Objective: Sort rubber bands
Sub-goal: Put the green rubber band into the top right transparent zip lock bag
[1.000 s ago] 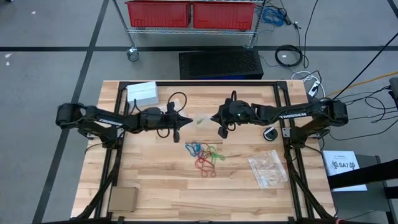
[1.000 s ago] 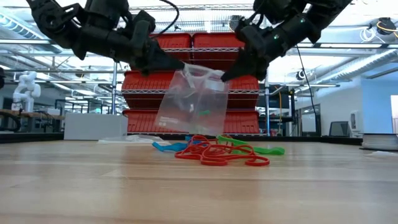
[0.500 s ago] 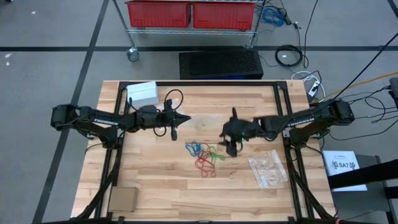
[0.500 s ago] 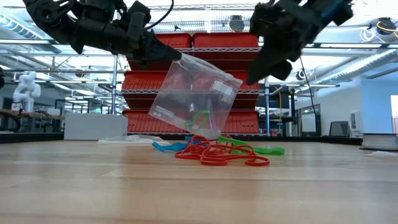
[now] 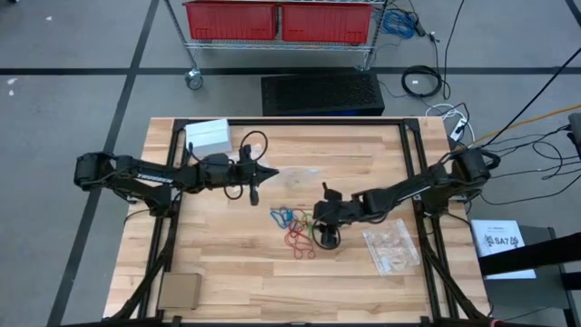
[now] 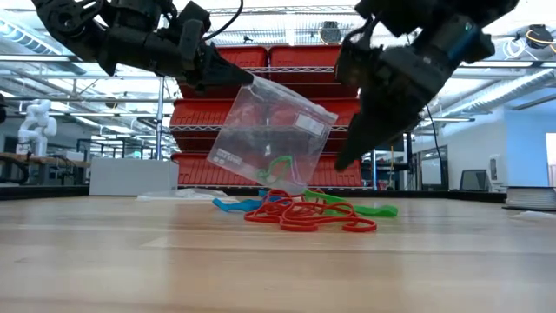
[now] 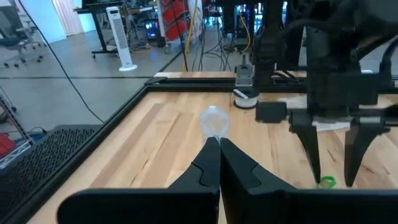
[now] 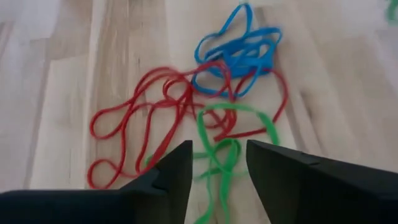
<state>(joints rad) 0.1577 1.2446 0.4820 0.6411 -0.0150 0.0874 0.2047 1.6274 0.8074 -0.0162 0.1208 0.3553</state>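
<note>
A tangle of red, blue and green rubber bands (image 5: 298,227) (image 6: 304,211) lies on the wooden table (image 5: 227,263) near its middle. My right gripper (image 5: 316,218) (image 6: 346,156) hovers open just above the pile, slanting down. Its fingers stand on either side of a green band (image 8: 224,143), beside red bands (image 8: 149,118) and blue bands (image 8: 239,50). My left gripper (image 5: 272,173) (image 7: 219,146) is shut on a clear plastic bag (image 6: 274,135). A green band (image 6: 278,165) shows inside the bag. My left gripper pinches the bag's top corner (image 6: 248,80) between its two shut fingers. The fingers come nearly level from the table's left side. The bag hangs tilted below the fingertips, its other top corner free, and it is clear of the table.
A stack of clear bags (image 5: 392,247) lies on the table's right part. A white box (image 5: 207,136) sits at the far left, a brown pad (image 5: 179,291) at the near left corner. Red bins (image 5: 281,20) stand on a rack beyond the far edge.
My right gripper has let go of the bag's other top corner and opened. It has moved toward the near edge and down to the band pile, tipping further downward. The bag's freed side has dropped, so the bag now hangs tilted from my left gripper alone.
</note>
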